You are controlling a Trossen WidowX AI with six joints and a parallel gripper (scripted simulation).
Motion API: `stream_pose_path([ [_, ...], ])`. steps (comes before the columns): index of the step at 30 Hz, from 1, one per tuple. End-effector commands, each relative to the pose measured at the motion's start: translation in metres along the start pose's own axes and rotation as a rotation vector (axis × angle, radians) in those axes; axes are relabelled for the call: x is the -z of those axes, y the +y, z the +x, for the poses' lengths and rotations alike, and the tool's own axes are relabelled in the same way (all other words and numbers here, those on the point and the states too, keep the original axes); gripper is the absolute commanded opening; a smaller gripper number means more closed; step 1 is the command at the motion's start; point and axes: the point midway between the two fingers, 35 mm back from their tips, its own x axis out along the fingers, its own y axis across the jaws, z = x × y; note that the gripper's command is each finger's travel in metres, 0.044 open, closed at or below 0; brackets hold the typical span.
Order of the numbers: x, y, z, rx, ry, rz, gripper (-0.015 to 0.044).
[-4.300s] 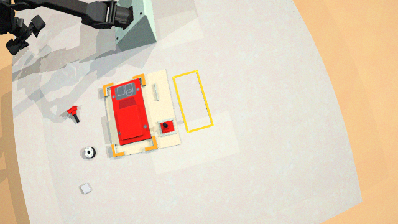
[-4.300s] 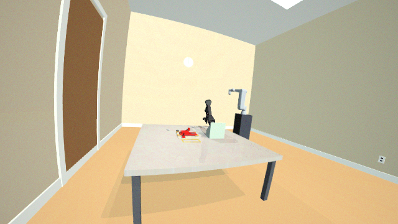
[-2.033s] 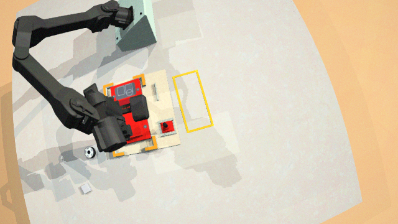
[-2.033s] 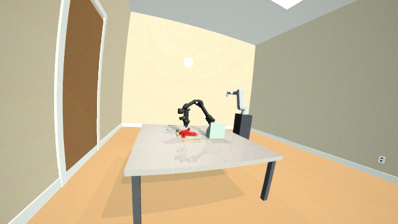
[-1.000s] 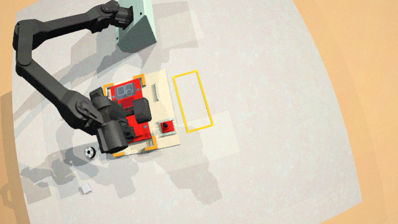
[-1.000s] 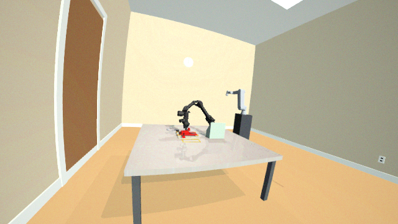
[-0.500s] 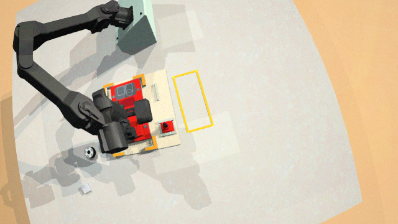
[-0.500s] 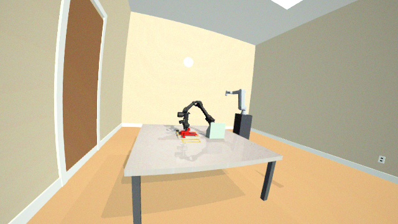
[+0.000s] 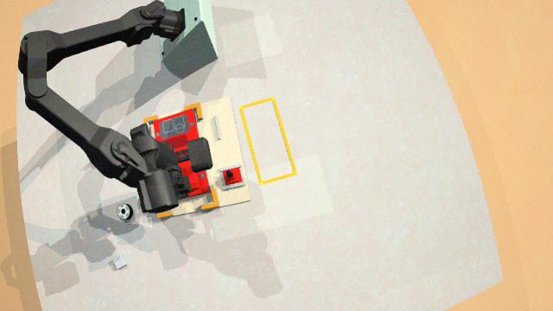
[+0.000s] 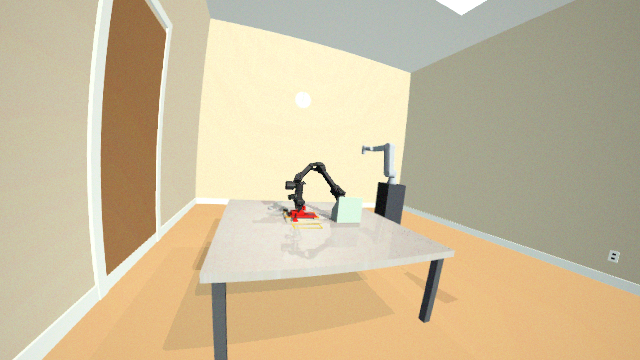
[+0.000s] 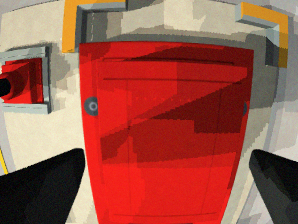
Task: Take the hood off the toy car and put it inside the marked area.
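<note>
The red toy car (image 9: 191,117) (image 10: 310,216) sits on a cream board (image 9: 231,147) between orange corner brackets. Its hood looks to be the flat red panel (image 11: 150,187) with thin seams that fills the middle of the wrist view, in place on the car. My gripper (image 11: 172,160) is open and empty, one black finger at each side of that panel. In the top view the arm hides the fingertips. Whether they touch the car, I cannot tell. The marked area, a yellow outline (image 9: 251,145) (image 10: 308,229), lies on the table beside the board and holds nothing.
A red piece (image 9: 233,176) (image 11: 35,80) with a black knob sits in a grey holder on the board, near a thin grey bar (image 9: 217,128). A wheel (image 9: 124,212) and a small white block (image 9: 119,262) lie on the table. The arm's base stands on a pale green block (image 9: 190,52) (image 10: 350,210).
</note>
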Motion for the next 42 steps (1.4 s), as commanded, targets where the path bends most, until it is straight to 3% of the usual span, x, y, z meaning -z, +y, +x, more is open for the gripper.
stream_pose_path([
  [1,0.001,0.001,0.003,0.005,0.003,-0.009,0.044],
  [30,0.001,0.0,0.017,0.006,0.003,-0.009,0.044],
  [33,0.0,0.0,0.015,0.001,0.0,0.0,0.0361],
  [42,0.0,0.0,0.015,0.001,0.0,0.0,0.0301],
])
